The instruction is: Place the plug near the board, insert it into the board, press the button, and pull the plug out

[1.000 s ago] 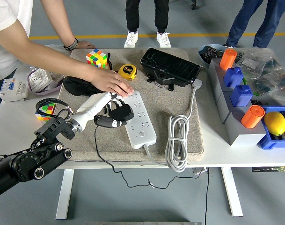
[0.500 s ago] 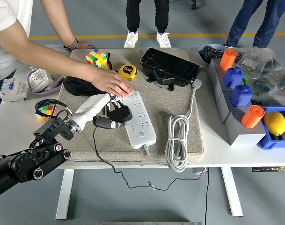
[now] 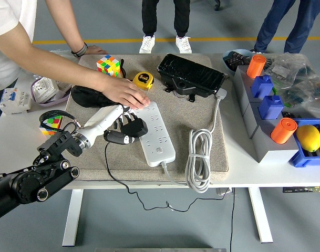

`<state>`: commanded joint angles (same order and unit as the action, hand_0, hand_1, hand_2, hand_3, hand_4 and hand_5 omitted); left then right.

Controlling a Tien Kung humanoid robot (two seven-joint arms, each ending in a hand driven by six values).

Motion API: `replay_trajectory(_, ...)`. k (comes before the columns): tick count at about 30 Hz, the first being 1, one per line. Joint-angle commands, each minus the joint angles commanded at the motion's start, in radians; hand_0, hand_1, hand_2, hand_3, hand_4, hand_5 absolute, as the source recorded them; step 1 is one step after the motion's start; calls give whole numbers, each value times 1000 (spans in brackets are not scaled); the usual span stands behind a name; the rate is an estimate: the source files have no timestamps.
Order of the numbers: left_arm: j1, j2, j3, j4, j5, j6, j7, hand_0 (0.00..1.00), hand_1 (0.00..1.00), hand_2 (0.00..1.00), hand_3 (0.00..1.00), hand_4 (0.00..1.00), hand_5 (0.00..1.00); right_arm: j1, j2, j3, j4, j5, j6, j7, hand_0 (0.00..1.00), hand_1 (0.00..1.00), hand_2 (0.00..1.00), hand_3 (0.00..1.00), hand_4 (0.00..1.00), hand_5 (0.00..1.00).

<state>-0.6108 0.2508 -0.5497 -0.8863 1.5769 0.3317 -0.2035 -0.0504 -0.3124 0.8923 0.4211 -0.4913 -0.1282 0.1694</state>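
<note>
A white power strip (image 3: 157, 134) lies on the beige mat (image 3: 202, 121), its cable coiled to the right (image 3: 199, 157). My left hand (image 3: 125, 127) reaches in from the lower left and is shut on a black plug (image 3: 134, 127) held at the strip's left edge. The plug's thin black cord (image 3: 113, 170) trails off the table's front. A person's hand (image 3: 125, 93) rests flat on the strip's far end, holding it down. My right arm is out of view.
On the mat's far side sit a yellow tape measure (image 3: 143, 80), a Rubik's cube (image 3: 109, 65) and a black case (image 3: 191, 76). Another cube (image 3: 52, 125) lies at the left. Grey bins with orange and blue parts (image 3: 265, 100) and a lemon (image 3: 308, 138) stand right.
My left hand with the plug has barely moved at the strip's edge. The person's hand has stayed in place.
</note>
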Motion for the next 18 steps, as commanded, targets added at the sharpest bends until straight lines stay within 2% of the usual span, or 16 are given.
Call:
replay_trajectory(3, 0, 0, -2, 0, 1, -5, 3, 283, 463, 518, 563, 913, 154, 0, 0, 0, 0, 0, 0, 0, 608, 612, 566, 544, 753, 253)
replay_trajectory(4, 0, 0, -3, 0, 3, -9, 6, 288, 471, 524, 570, 944, 192, -1, 0, 0, 0, 0, 0, 0, 608, 612, 566, 544, 754, 252)
replay_trajectory(9, 1, 2, -7, -2, 11, -21, 12, 288, 471, 524, 570, 944, 192, -1, 0, 0, 1, 0, 1, 1, 608, 612, 566, 544, 754, 252)
replay_trajectory(10, 1, 2, -8, -2, 13, -23, 13, 295, 478, 529, 575, 990, 226, -1, 0, 0, 1, 0, 1, 1, 608, 612, 566, 544, 754, 252)
replay_trajectory(15, 3, 3, -17, -7, 20, -34, 16, 295, 478, 529, 575, 990, 226, -1, 0, -2, 0, 0, 1, 1, 608, 612, 566, 544, 754, 252)
replay_trajectory(16, 3, 3, -19, -8, 21, -34, 15, 295, 479, 528, 579, 998, 271, 0, 0, -2, 0, -1, 1, 1, 608, 612, 566, 544, 755, 251)
replay_trajectory(18, 3, 3, -20, -9, 18, -34, 14, 295, 479, 528, 579, 998, 271, 0, 0, -1, 0, 0, 1, 2, 608, 612, 566, 544, 755, 251)
